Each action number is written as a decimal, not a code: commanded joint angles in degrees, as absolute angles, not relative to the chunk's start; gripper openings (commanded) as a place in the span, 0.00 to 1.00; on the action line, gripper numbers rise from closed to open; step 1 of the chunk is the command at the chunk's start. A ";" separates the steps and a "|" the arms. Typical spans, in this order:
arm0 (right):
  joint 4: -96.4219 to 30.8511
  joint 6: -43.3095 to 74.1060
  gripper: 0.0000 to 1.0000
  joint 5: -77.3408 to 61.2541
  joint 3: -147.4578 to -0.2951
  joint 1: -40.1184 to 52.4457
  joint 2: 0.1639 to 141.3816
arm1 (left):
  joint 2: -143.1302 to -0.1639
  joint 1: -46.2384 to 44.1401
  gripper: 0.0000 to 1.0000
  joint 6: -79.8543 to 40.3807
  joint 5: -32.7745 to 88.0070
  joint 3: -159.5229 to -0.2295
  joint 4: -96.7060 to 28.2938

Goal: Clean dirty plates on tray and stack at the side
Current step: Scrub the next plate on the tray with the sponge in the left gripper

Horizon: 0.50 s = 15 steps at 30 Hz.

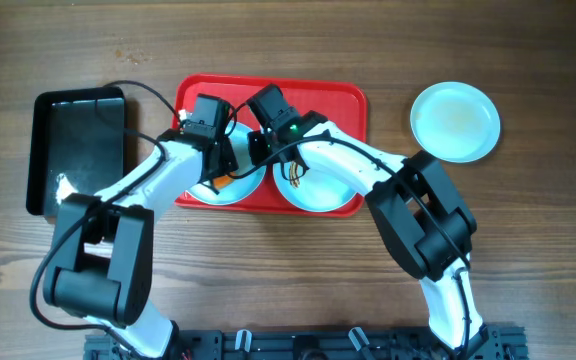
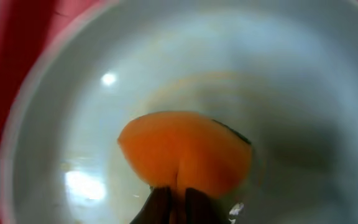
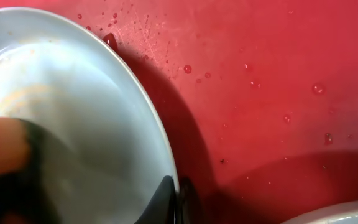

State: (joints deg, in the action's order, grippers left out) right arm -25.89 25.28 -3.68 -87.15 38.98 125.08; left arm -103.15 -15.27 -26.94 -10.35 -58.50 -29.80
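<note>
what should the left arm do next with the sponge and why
Probably sweep the sponge over the faint brown smear just beyond it on the plate; the right tool seems to pinch the rim, steadying it.

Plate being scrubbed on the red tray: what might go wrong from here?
The right end effector pinches the plate only at its rim, and water drops dot the tray, so the plate might slip under the sponge. The left end effector works close beside it, so the two could collide.
</note>
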 commanded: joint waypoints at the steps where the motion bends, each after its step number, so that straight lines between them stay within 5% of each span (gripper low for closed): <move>1: -27.68 25.65 0.04 2.81 -86.63 38.28 126.52 | -107.33 -14.37 0.04 -27.44 -36.29 -55.42 -33.26; 7: -27.79 25.67 0.04 2.81 -86.63 38.28 126.52 | -107.15 -14.37 0.04 -27.38 -49.95 -57.41 -33.80; 15: -27.83 26.13 0.04 2.57 -86.65 38.28 126.52 | -101.27 -15.40 0.04 -33.71 -37.56 -65.39 -39.05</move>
